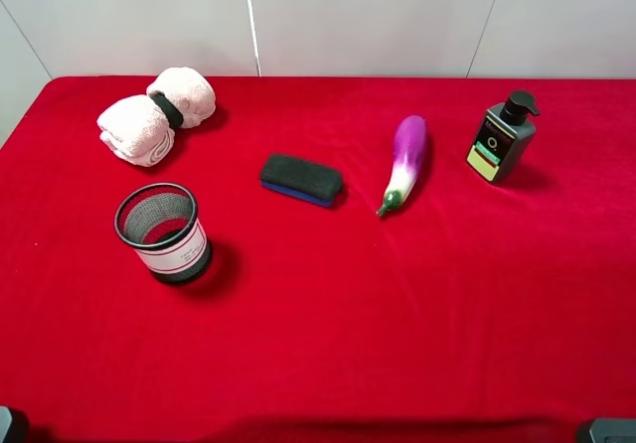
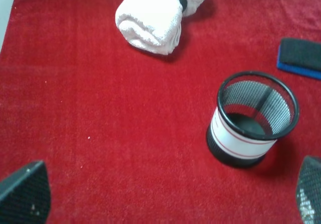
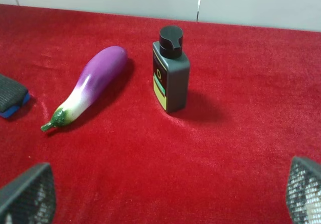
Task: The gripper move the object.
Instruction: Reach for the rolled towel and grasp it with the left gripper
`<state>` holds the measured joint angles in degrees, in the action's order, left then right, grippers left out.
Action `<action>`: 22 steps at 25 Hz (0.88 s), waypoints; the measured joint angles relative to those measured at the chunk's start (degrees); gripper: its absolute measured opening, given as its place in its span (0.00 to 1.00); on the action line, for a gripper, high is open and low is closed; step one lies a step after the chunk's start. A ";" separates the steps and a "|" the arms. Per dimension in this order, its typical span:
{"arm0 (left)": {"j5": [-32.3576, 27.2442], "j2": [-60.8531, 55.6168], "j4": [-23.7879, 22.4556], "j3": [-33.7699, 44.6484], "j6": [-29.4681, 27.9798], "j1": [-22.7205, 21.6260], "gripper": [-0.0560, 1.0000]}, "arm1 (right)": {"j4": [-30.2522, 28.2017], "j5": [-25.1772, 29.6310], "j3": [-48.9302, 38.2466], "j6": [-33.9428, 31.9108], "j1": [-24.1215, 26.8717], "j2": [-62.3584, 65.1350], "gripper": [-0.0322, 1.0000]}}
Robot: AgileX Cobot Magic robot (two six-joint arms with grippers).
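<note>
Two grippers, both empty. Left gripper (image 2: pixel 165 196): spread wide, only its two mesh-textured fingertips (image 2: pixel 25 196) show at the edges of the wrist view, nothing btwn them but red cloth. Right gripper (image 3: pixel 165 194): same, spread wide, holding nothing.

Task thing = pale pink-white rolled towel (image 1: pixel 157 115), cinched mid-length by a black band (image 1: pixel 167 110). It lies on the red-cloth counter (image 1: pixel 397 344) at the far-left corner, near the back edge. Nothing touches it, so the move looks not yet begun.

Key relation: towel lies ahead of the left gripper, well apart. The black wire-mesh cup w/ white label (image 1: pixel 162 232) stands nearer that gripper, a bit off the straight line to the towel. Towel's long axis runs diagonal in the exterior view, near-left end to far-right end, so one roll end faces the left gripper & the band sits beyond it. Left arm clearly nearer. Right gripper looks over the purple eggplant (image 1: pixel 404 160) & dark grey pump bottle (image 1: pixel 502 140) on the opp. side; towel isn't in its view.

Judgement: left arm should reach fwd past the cup, prob. turning the wrist to close across the axis at the narrow banded waist. Risks: clipping the cup; soft roll sagging if taken by one end. Dark sponge block w/ blue base (image 1: pixel 301 179) lies right of the towel, apart, not the target.
</note>
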<state>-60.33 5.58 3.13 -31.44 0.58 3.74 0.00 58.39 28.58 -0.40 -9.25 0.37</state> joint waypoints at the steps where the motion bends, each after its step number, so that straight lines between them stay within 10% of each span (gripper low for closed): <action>1: 0.06 2.09 0.00 -0.73 0.44 0.00 0.98 | 0.00 0.00 0.00 0.00 0.00 0.00 0.70; 22: 9.56 45.36 0.00 -14.03 7.72 0.00 0.97 | 0.00 0.00 0.00 0.00 0.00 0.00 0.70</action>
<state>-50.77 50.94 3.13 -45.47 8.30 3.74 0.00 58.39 28.58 -0.40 -9.25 0.37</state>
